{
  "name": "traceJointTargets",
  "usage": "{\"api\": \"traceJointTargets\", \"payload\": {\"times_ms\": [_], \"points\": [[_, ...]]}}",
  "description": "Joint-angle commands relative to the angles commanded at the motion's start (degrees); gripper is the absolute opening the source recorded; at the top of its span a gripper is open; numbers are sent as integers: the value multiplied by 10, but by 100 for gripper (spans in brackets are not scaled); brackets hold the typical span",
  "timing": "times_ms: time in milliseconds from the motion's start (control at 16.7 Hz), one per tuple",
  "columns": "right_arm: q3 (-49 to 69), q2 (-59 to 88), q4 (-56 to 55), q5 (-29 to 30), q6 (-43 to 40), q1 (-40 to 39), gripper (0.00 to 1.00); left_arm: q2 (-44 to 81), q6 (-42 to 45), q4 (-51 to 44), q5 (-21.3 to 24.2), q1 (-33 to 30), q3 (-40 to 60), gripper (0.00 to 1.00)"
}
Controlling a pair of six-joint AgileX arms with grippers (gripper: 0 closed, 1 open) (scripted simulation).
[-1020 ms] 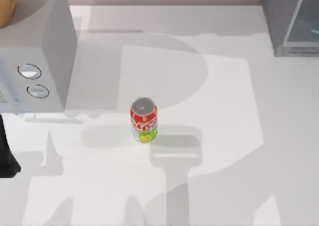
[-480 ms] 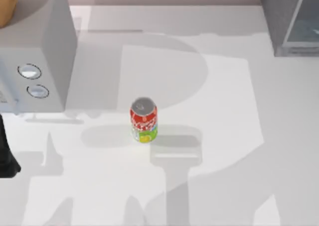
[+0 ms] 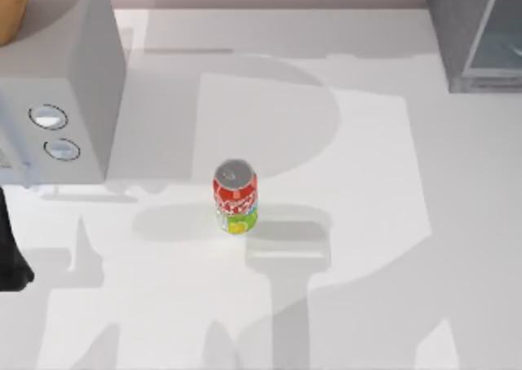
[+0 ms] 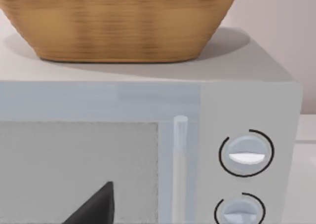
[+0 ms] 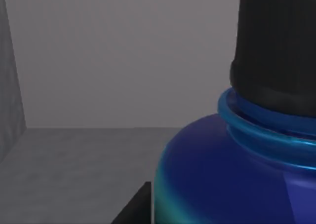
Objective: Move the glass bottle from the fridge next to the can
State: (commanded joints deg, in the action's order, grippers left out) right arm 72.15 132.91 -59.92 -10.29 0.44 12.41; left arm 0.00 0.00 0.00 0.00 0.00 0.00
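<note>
Right wrist view: glass bottle [image 5: 232, 179] seen close inside fridge [image 5: 98, 76]; right gripper's finger state can't be told. Can [image 3: 236, 196] stands mid-table.

glass bottle [image 5: 232, 184]: blue shoulder shading to teal below, black round cap, upright inside grey walls.
fridge [image 3: 477, 32]: grey box with bluish translucent door panel, far right corner of the tabletop.
can [image 3: 236, 196]: red, white lettering, green-yellow lower band, silver top, upright mid-tabletop.

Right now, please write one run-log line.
bottle: inside fridge, close to right wrist camera | can: upright, table centre
</note>
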Motion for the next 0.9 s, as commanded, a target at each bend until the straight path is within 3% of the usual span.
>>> {"api": "traceJointTargets", "payload": {"times_ms": [540,900], "points": [[13,-72,85,-1,2,2,0,0,0,0,0,0,0,100],[4,-79,82,-2,2,4,0,0,0,0,0,0,0,100]]}}
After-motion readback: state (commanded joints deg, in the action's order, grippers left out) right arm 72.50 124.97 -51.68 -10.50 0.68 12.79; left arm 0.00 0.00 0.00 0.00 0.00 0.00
